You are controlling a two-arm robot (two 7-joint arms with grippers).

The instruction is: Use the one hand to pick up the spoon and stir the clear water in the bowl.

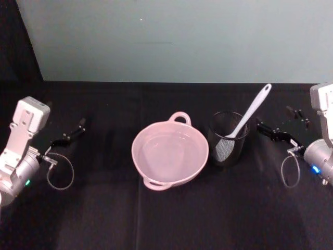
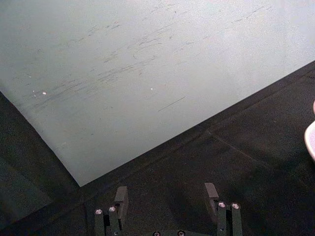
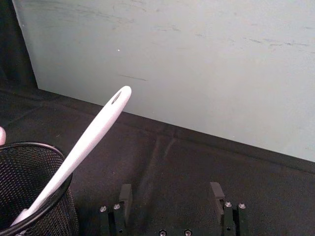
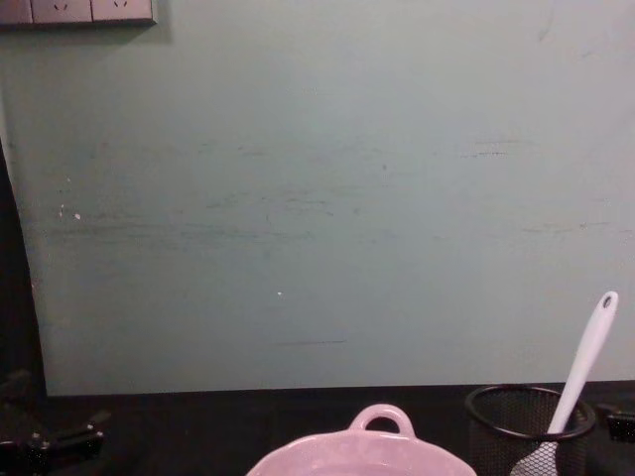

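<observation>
The white spoon (image 1: 252,112) stands head-down in a black wire-mesh cup (image 1: 227,139), with its handle leaning up and to the right. Just left of the cup sits the pale pink bowl (image 1: 140,148), and the clear water (image 1: 167,156) shows as a faint sheen inside it. My right gripper (image 1: 268,130) rests open just right of the cup, holding nothing. The right wrist view has the open gripper (image 3: 171,192) beside the spoon (image 3: 93,135) and cup (image 3: 29,196). My left gripper (image 1: 73,131) rests open at the far left, and its wrist view shows it (image 2: 166,194) empty.
A black cloth (image 1: 166,219) covers the table, and a pale green wall panel (image 1: 171,36) rises behind it. Grey cable loops (image 1: 60,174) hang beside each wrist. The chest view shows the bowl's loop handle (image 4: 382,418) and the cup (image 4: 511,426) from the side.
</observation>
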